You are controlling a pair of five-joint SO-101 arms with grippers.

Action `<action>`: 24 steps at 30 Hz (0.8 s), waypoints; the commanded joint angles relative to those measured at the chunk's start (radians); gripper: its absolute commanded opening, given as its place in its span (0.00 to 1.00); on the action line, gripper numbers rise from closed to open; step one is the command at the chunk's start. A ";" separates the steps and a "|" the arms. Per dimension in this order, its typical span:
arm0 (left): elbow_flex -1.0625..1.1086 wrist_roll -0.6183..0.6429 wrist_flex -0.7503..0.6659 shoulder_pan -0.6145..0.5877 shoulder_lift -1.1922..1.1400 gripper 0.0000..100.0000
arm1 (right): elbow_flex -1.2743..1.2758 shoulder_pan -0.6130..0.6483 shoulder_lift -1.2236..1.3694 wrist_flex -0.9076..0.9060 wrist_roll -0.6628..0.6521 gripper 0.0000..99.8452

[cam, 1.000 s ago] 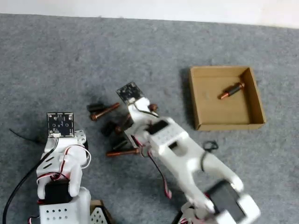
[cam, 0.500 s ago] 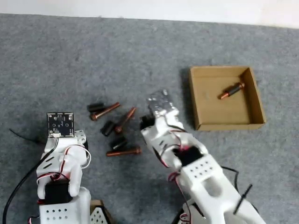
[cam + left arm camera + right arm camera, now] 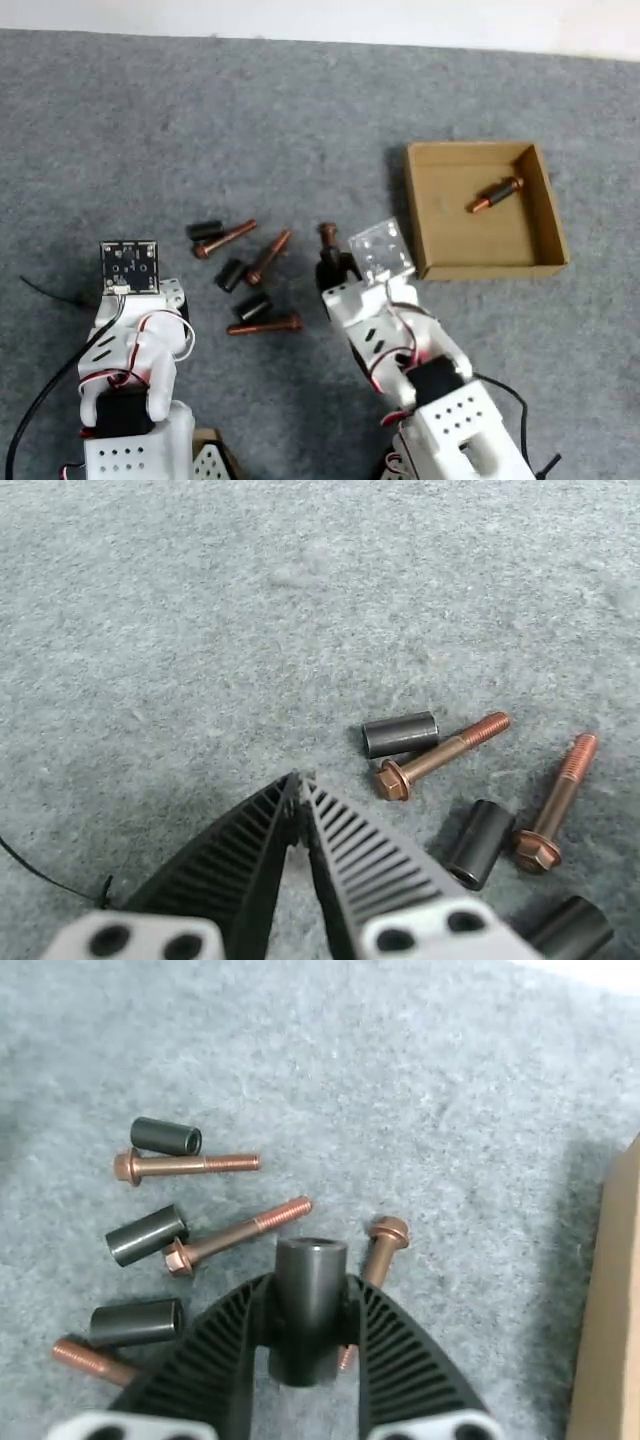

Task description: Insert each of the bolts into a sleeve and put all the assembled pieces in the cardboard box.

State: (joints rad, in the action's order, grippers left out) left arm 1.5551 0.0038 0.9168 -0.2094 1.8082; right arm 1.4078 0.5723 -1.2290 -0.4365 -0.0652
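Note:
Clamped upright between my right gripper's [image 3: 309,1292] jaws is a black sleeve [image 3: 308,1305]. A copper bolt [image 3: 383,1244] lies on the carpet just beyond it; from above that bolt [image 3: 327,235] sits in front of the right gripper [image 3: 336,270]. Three more bolts [image 3: 225,238] [image 3: 268,257] [image 3: 265,324] and three loose sleeves [image 3: 205,229] [image 3: 231,273] [image 3: 252,306] are scattered to the left. The cardboard box [image 3: 415,212] holds one bolt-and-sleeve piece [image 3: 497,194]. My left gripper [image 3: 298,785] is shut on nothing, above bare carpet short of a sleeve [image 3: 399,733] and bolt [image 3: 440,755].
Grey carpet covers the table. The box wall [image 3: 610,1310] stands close beside the right gripper. A thin black cable [image 3: 50,295] trails near the left arm's base. Open carpet lies behind the parts and the box.
The right arm has swung away from the cluster of parts toward the box, carrying the sleeve. The left arm has kept still.

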 commanded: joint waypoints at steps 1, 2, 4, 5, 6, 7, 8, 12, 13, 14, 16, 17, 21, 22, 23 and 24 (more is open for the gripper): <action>-0.033 -0.002 -0.015 -0.010 0.005 0.01 | 0.022 -0.016 -0.102 0.031 -0.006 0.00; -0.033 -0.002 -0.017 -0.013 0.005 0.01 | 0.036 -0.016 -0.127 0.031 -0.006 0.00; -0.033 0.002 -0.018 -0.027 0.005 0.01 | 0.062 -0.016 -0.174 0.028 -0.006 0.00; -0.033 0.002 -0.020 -0.033 0.005 0.01 | 0.077 -0.016 -0.200 0.028 -0.006 0.00; -0.033 0.003 -0.020 -0.036 0.005 0.01 | 0.090 -0.018 -0.223 0.028 -0.006 0.00; -0.035 0.003 -0.028 -0.041 0.005 0.01 | 0.104 -0.025 -0.248 0.027 -0.006 0.00; -0.036 0.003 -0.038 -0.042 0.005 0.01 | 0.116 -0.036 -0.271 0.027 -0.006 0.00; -0.061 0.005 -0.078 -0.056 0.005 0.01 | 0.165 -0.082 -0.354 0.025 -0.005 0.00; -0.077 0.000 -0.077 -0.058 0.004 0.01 | 0.180 -0.091 -0.372 0.025 -0.005 0.00; -0.097 -0.003 -0.077 -0.058 -0.001 0.01 | 0.194 -0.096 -0.390 0.025 -0.005 0.00; -0.131 -0.040 -0.077 -0.053 -0.002 0.01 | 0.220 -0.097 -0.423 0.025 -0.005 0.00; -0.139 -0.068 -0.078 -0.051 -0.002 0.01 | 0.232 -0.097 -0.437 0.025 -0.005 0.00; -0.134 -0.137 -0.083 -0.039 -0.004 0.01 | 0.263 -0.097 -0.487 0.025 -0.005 0.00; -0.127 -0.147 -0.094 -0.025 -0.004 0.01 | 0.269 -0.097 -0.498 0.025 -0.002 0.00; -0.114 -0.155 -0.114 -0.005 -0.005 0.01 | 0.277 -0.097 -0.509 0.025 -0.002 0.00; -0.096 -0.160 -0.133 0.010 -0.005 0.01 | 0.282 -0.097 -0.518 0.025 -0.002 0.00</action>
State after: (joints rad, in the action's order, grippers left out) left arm 1.4707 -0.1235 0.8508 -0.2555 1.8082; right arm 1.6701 0.4849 -1.7077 -0.4381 -0.0652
